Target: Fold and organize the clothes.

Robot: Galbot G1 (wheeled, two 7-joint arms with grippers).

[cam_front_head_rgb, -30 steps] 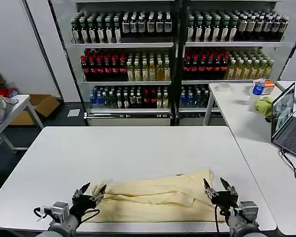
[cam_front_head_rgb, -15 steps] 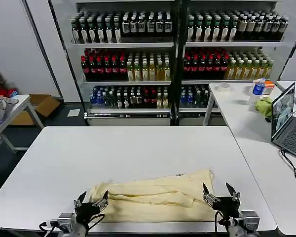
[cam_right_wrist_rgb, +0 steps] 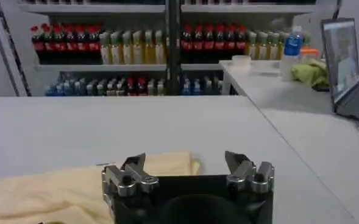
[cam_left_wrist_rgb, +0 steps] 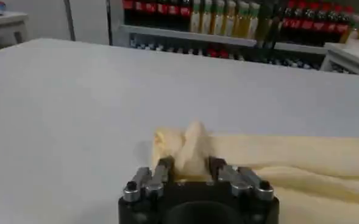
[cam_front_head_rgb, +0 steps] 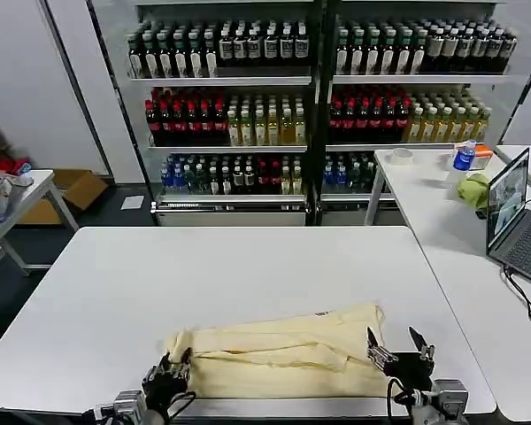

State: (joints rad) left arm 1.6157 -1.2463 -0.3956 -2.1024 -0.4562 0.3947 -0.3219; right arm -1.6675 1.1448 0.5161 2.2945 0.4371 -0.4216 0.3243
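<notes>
T-shirt (cam_front_head_rgb: 279,359), pale cream-yellow, short-sleeved, thin soft fabric: you see it lying in a loosely folded long strip across the near edge of the white rectangular table (cam_front_head_rgb: 230,274), w/ a small dark neck label (cam_front_head_rgb: 322,313) on its far edge.

Left gripper (cam_front_head_rgb: 169,379): at the near table edge, on the shirt's left end. In the left wrist view the left gripper (cam_left_wrist_rgb: 190,169) has its fingers drawn in close, clamped on a raised bunch of the cream fabric (cam_left_wrist_rgb: 191,146); the bunch stands up between them, above the tabletop.

Right gripper (cam_front_head_rgb: 396,347): at the shirt's right end, near the front table edge. In the right wrist view the right gripper (cam_right_wrist_rgb: 185,164) has its fingers spread wide apart, w/ nothing between them; the shirt's corner (cam_right_wrist_rgb: 167,164) lies just beyond and beneath the fingertips. Whether they touch the cloth: can't tell.
</notes>
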